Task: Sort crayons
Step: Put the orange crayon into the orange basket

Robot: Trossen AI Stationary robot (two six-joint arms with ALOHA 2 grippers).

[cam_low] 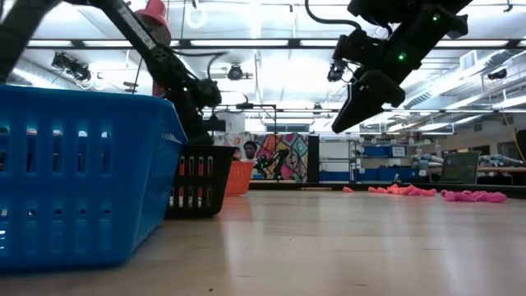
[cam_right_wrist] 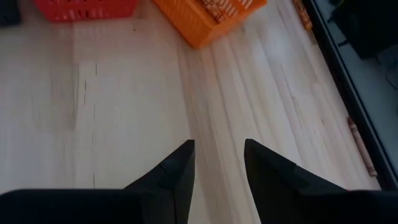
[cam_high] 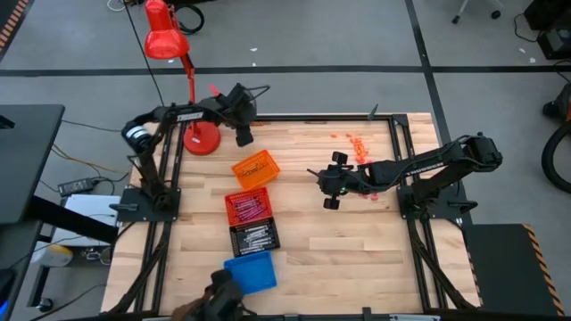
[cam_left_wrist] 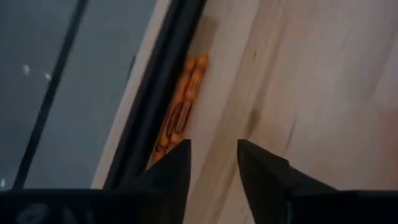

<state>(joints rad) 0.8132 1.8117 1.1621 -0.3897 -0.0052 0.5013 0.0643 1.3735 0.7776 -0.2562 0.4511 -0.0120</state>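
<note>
Now | left gripper (cam_high: 244,135) at far edge, empty | right gripper (cam_high: 328,181) mid-table, empty

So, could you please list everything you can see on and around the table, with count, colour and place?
Orange tray: one, orange, left of table centre, crayons inside.
Red tray: one, red, just in front of the orange tray, crayons inside.
Black tray: one, black, next in the row, pale crayons inside.
Blue tray: one, blue, nearest the front edge.
Loose crayons: a scattered group, count unclear, reddish-orange, near the table's far edge on the right.
Crayons by the frame: several, orange, along the table's far edge.
Desk lamp: one, red, far left corner.
Left gripper: open, empty, above the far left edge.
Right gripper: open, empty, over the bare middle.
</note>
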